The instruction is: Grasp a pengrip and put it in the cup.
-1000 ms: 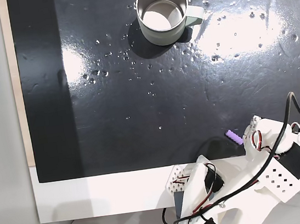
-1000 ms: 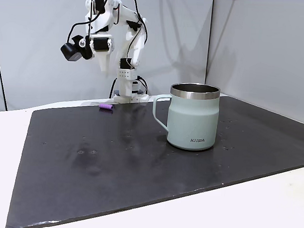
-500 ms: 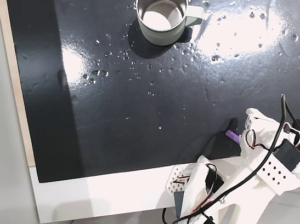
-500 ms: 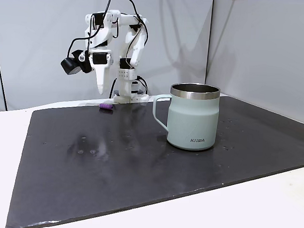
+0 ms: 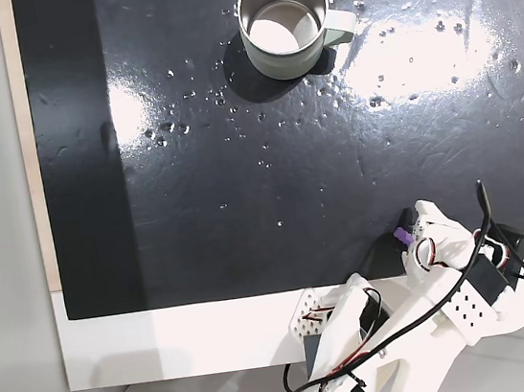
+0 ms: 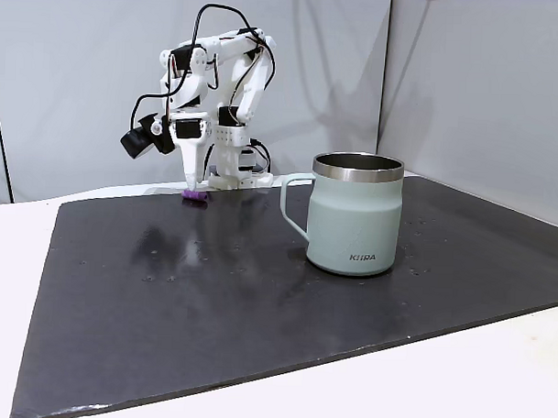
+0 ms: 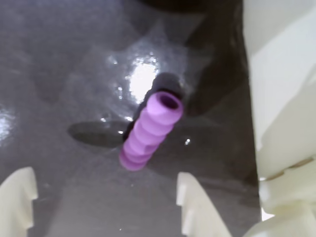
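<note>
Fingertips of the white claw (image 7: 106, 197) are spreading wide on either side of the small ribbed purple rubber pengrip (image 7: 149, 130), which is lying on the glossy black mat (image 5: 241, 179) covering the white tabletop (image 5: 166, 344). Well apart across the mat, the round pale grey-green steel cup (image 6: 355, 213) is standing upright, with bare mat lying between.

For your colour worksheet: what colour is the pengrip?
Light purple, ribbed; the pengrip shows best in the wrist view.

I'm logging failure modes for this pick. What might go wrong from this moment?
The pengrip lies at a slant between the open fingers of the end effector, so closing may roll or squirt the small ribbed tube away. It sits near the mat edge, close to the arm base. The cup stands far across the mat, so a weak hold might drop it on the way.
</note>
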